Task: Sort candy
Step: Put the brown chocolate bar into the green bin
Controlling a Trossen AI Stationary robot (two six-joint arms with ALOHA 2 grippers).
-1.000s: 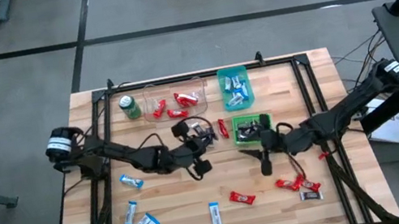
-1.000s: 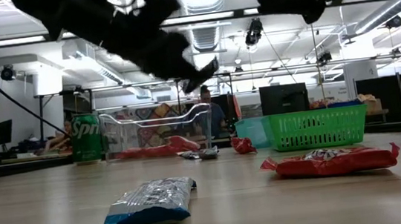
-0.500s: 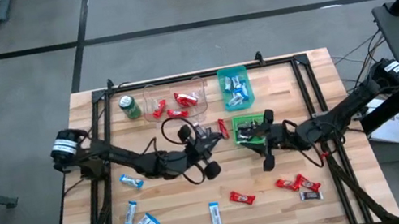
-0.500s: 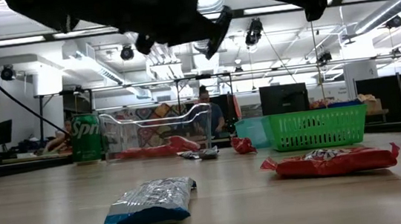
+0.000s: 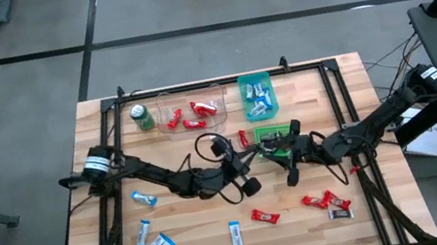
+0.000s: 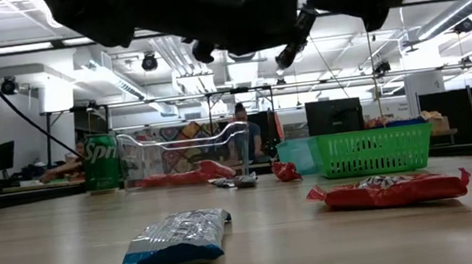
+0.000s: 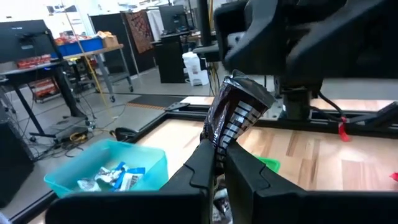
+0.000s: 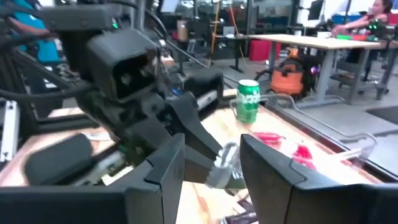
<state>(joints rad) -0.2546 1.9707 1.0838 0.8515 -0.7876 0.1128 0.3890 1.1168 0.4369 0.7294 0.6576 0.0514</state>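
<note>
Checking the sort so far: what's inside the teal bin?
The teal bin holds a few blue-and-white candies. Its near wall hides the bottom, so anything lying lower can't be seen.

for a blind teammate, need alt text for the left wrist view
The left claw is shut on a dark brown candy bar, held upright above the table. A teal bin of blue-and-white candy sits below it, with the right arm close behind.

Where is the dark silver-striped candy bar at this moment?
The dark candy bar is pinched in the left gripper, raised mid-table beside the green basket and close to the right gripper, with the teal bin nearby.
</note>
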